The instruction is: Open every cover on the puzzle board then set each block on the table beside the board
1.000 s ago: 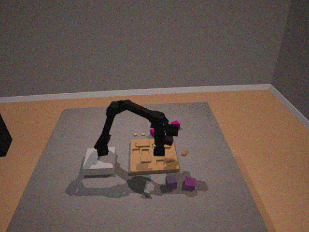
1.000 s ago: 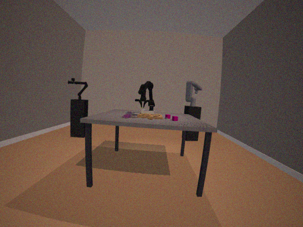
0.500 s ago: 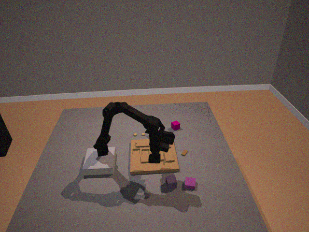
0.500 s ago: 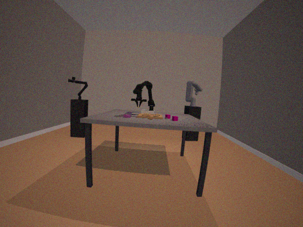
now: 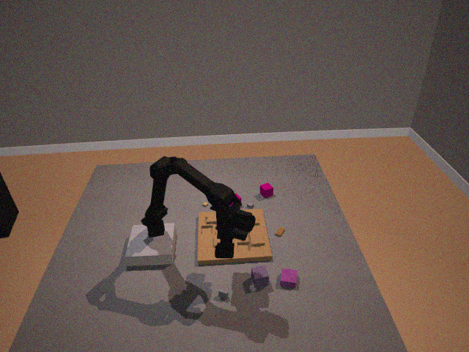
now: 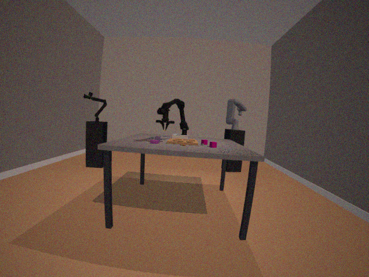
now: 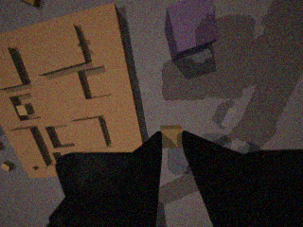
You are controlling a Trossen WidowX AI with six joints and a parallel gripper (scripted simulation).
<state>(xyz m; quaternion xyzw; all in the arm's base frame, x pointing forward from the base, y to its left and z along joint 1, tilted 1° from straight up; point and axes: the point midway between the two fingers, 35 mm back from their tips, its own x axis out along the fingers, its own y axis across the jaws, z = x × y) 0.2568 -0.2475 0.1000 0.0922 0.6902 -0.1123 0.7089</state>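
Small yellow-tan block (image 7: 171, 136) clamped between my fingertips, clear of the tan wooden puzzle board (image 5: 234, 259) (image 6: 182, 142) (image 7: 128, 113), presumably for setting down between board and the tabletop's edge on the purple cubes' side. My black gripper (image 5: 224, 251) (image 6: 164, 130) (image 7: 170, 135) points down, raised above the grey speckled table (image 5: 322, 303) (image 6: 179, 151) (image 7: 147, 28).

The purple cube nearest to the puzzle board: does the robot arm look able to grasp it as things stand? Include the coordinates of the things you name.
Probably not yet: the pincer (image 5: 224, 251) (image 6: 164, 128) (image 7: 170, 135) is shut on a small yellow block (image 7: 171, 130). Otherwise, nothing seems to stand over the purple cube (image 5: 259, 276) (image 6: 157, 138) (image 7: 191, 28), so the way looks free.
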